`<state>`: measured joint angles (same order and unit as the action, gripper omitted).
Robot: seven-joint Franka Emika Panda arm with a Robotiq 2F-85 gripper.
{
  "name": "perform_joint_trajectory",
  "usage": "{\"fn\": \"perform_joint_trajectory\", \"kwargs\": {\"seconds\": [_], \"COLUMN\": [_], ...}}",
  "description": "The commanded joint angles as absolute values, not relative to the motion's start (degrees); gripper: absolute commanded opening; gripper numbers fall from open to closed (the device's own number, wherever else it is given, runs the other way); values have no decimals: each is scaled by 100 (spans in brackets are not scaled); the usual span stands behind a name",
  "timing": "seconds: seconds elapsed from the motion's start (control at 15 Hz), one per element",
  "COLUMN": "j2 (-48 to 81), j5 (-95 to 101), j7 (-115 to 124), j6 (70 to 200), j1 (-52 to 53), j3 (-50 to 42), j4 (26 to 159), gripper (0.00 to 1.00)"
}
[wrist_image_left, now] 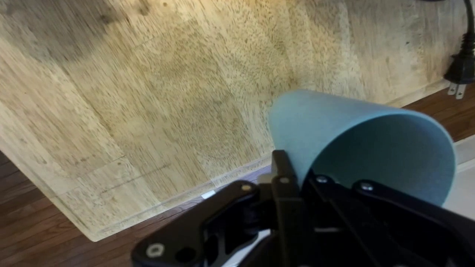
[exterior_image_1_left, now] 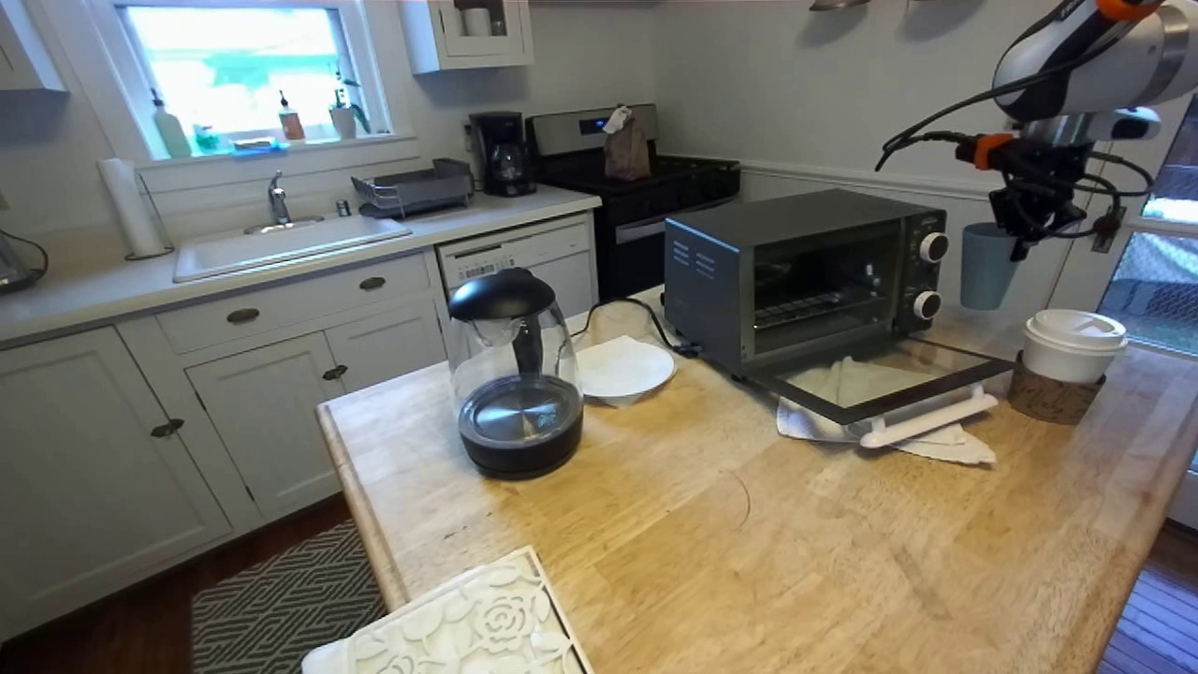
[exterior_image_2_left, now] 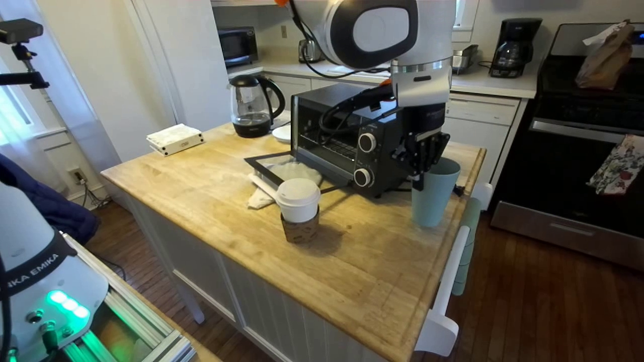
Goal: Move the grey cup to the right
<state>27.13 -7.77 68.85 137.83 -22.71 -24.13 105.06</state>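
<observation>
The grey cup [exterior_image_2_left: 433, 198] is a pale grey-teal tumbler near the table edge, beside the toaster oven. It also shows in an exterior view [exterior_image_1_left: 987, 267] and in the wrist view [wrist_image_left: 308, 118], mouth toward the camera. It leans slightly. My gripper [wrist_image_left: 298, 178] is shut on the cup's wall at the rim, one finger outside and the other inside. The inner fingertip is hidden in the cup. The gripper also shows in both exterior views [exterior_image_1_left: 1020, 245] [exterior_image_2_left: 421, 173]. I cannot tell whether the cup's base touches the table.
A toaster oven [exterior_image_1_left: 796, 271] with its door down stands beside the cup. A white lidded paper cup [exterior_image_2_left: 299, 201] stands in front of it. A glass carafe [exterior_image_1_left: 517, 374], a white plate [exterior_image_1_left: 625, 370] and a white box [exterior_image_2_left: 174, 138] are farther off. A plug [wrist_image_left: 462, 68] lies near the table edge.
</observation>
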Motion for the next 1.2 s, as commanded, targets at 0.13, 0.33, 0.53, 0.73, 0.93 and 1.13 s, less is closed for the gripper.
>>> {"fn": "perform_joint_trajectory", "kwargs": {"seconds": [0.13,0.33,0.53,0.73,0.93,1.13], "j2": [3265,3163,2599,1729,813,995], "j5": [-694,-714,-689,-441,-201,-267], "j7": [7085,7031,6862,6619,5970,5941], "j6": [13603,13476,13366,13226,13635,13433], "j1": [-2213,-2182,-2129,-1991,-1892,-1968], "j3": [-2502,-2477,-2474,-2550,-2458,-2416], "j4": [9898,9849,10022,10412,10867,10462], "gripper": [29,43,63,86,100,100]}}
